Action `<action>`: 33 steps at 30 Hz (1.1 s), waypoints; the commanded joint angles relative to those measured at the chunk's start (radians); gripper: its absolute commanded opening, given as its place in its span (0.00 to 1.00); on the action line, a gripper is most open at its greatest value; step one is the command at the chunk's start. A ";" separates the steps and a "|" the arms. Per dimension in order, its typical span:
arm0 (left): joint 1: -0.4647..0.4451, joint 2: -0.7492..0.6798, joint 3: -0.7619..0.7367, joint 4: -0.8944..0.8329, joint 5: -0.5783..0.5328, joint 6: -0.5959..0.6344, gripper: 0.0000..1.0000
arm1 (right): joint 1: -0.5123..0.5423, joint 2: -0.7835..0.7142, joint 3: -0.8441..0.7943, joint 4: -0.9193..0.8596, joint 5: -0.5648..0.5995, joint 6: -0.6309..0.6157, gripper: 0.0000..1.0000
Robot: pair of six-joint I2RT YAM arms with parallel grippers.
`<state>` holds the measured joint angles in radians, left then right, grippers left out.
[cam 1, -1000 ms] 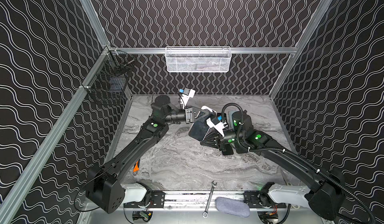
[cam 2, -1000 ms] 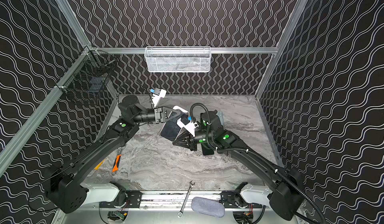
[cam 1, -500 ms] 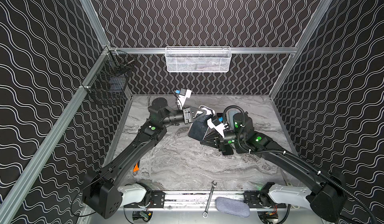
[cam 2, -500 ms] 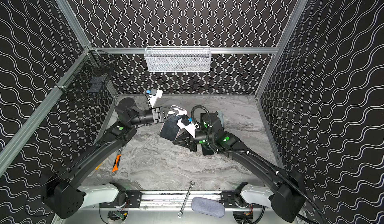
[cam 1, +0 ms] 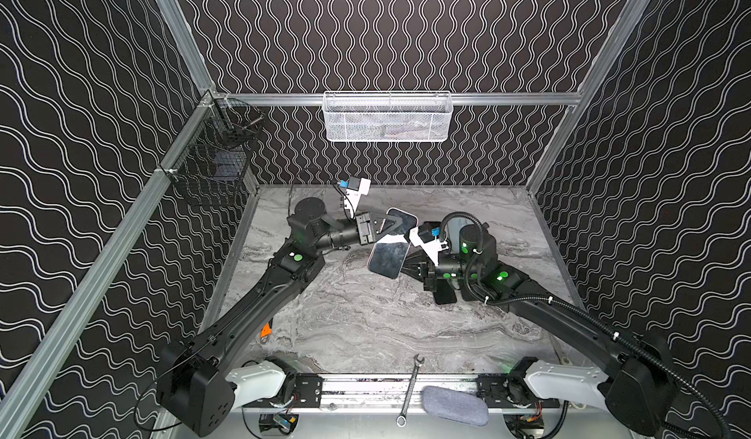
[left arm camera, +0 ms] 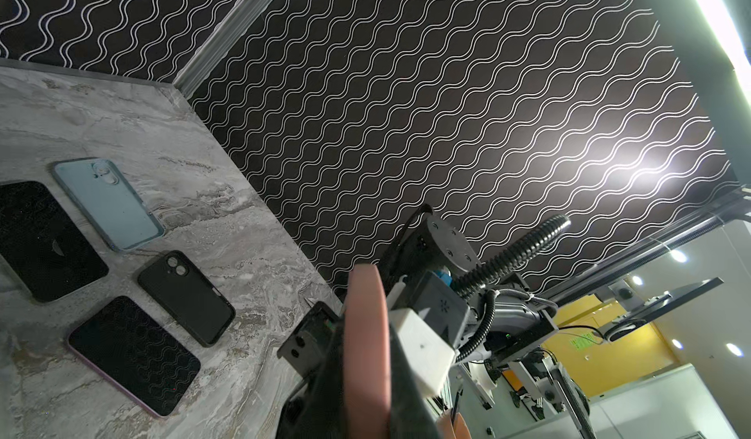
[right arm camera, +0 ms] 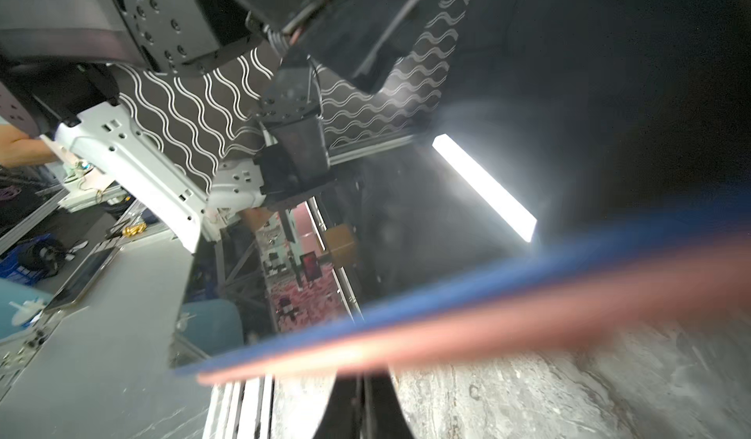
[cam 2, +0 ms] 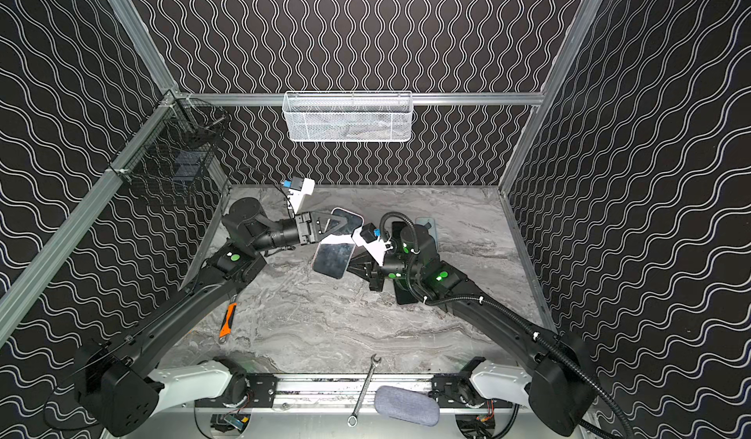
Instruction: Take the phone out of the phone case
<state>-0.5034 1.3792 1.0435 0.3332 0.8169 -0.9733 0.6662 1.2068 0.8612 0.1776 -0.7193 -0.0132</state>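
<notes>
Near the middle of the table (cam 1: 365, 327), with bare marble in front and the walls well apart, we see the left gripper (cam 1: 392, 223) clamped on the pink-rimmed phone case (left arm camera: 365, 335). The right gripper (cam 1: 406, 266) is closed on nothing near the phone (cam 1: 388, 256), whose dark glossy screen is tilted.

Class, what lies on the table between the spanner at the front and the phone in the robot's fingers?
Nothing: the marble table between spanner and phone is bare, as both top views show.
</notes>
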 commanded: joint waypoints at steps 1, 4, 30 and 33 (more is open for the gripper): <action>-0.003 -0.002 -0.006 0.062 0.019 -0.028 0.00 | -0.010 -0.014 -0.012 0.066 0.015 0.042 0.09; -0.003 0.001 -0.013 0.065 0.003 -0.024 0.00 | -0.027 -0.032 -0.024 0.045 0.020 0.053 0.17; 0.057 -0.030 -0.334 0.508 -0.509 -0.393 0.00 | -0.117 -0.166 -0.334 0.563 0.009 0.722 1.00; 0.056 -0.006 -0.366 0.597 -0.525 -0.446 0.00 | -0.115 -0.114 -0.370 0.690 0.015 0.809 1.00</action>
<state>-0.4488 1.3602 0.6918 0.7315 0.3042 -1.3380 0.5491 1.0668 0.5125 0.6567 -0.6979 0.6621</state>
